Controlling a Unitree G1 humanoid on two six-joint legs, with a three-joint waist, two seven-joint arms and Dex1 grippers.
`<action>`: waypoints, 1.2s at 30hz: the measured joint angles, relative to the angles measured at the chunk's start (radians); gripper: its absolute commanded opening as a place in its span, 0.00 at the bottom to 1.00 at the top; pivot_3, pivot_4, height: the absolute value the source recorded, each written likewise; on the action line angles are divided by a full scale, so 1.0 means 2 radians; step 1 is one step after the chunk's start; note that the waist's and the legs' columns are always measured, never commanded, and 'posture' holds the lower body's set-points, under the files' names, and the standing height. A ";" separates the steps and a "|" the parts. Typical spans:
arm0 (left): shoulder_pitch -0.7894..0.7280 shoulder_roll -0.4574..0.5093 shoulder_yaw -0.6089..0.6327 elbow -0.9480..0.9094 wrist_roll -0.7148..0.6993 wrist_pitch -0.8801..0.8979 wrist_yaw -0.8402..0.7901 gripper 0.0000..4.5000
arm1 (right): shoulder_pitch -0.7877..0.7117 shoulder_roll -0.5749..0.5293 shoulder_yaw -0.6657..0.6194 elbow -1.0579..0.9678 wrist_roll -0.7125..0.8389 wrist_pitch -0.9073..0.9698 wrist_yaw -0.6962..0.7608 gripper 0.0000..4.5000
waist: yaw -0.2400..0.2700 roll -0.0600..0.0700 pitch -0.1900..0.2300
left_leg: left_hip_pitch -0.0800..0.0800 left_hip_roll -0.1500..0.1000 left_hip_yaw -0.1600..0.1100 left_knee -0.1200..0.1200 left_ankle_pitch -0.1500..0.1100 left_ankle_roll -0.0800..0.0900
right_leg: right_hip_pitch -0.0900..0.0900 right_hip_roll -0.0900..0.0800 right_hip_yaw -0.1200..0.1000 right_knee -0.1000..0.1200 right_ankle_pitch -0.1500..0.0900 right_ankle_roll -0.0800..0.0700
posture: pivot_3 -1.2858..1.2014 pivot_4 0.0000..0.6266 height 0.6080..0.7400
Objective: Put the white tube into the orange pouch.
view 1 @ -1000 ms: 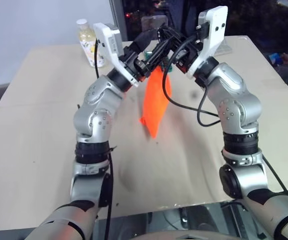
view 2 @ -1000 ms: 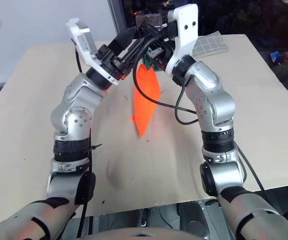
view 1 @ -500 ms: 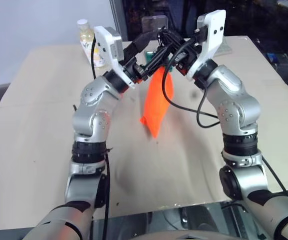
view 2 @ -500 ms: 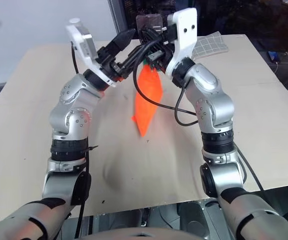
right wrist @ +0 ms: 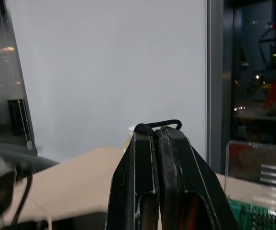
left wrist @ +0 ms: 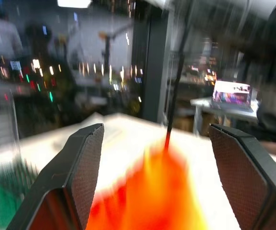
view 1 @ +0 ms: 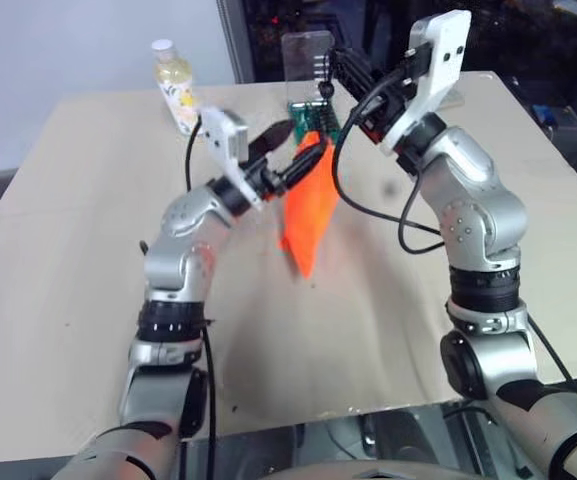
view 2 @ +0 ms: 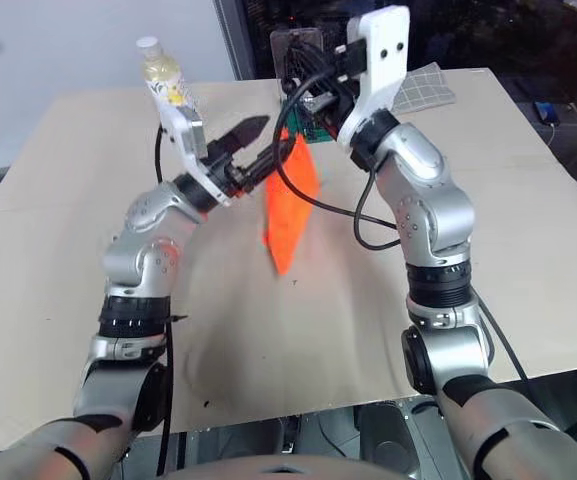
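Orange pouch (view 2: 290, 205) hangs by cord | R jaws clenched on cord | L gripper (view 2: 258, 148) dropped lower, jaws released

orange pouch (view 2: 288, 205) dangling off table (view 2: 58, 250), pointy end down. left gripper (view 2: 256, 148) right at pouch's upper left edge, fingers spread. right gripper (view 2: 303, 92) just above pouch top. yellowish bottle (view 2: 163, 78) well left of pouch, checked cloth (view 2: 423, 88) off to its right.

Soft orange pouch (view 1: 308, 215) of cloth hangs over matt table (view 1: 88, 230).
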 measured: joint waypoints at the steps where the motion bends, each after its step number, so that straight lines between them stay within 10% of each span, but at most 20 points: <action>1: 0.001 0.002 0.004 -0.003 -0.002 0.000 -0.003 0.79 | 0.000 0.000 0.000 0.000 0.000 0.000 0.000 0.00 | 0.000 0.000 0.000 | 0.000 0.000 0.000 0.000 0.000 0.000 | 0.000 0.000 0.000 0.000 0.000 0.000 | 0.52 0.24 1.00; 28: -0.101 -0.032 -0.017 0.046 0.059 -0.029 0.026 0.79 | 0.008 -0.003 0.016 -0.003 0.000 0.000 0.006 0.00 | 0.000 0.000 0.000 | 0.000 0.000 0.000 0.000 0.000 0.000 | 0.000 0.000 0.000 0.000 0.000 0.000 | 0.52 0.24 1.00; 36: -0.101 -0.032 -0.017 0.046 0.058 -0.025 0.027 0.13 | 0.009 -0.003 0.017 -0.003 -0.002 0.000 0.006 0.00 | 0.000 0.000 0.000 | 0.000 0.000 0.000 0.000 0.000 0.000 | 0.000 0.000 0.000 0.000 0.000 0.000 | 0.52 0.24 1.00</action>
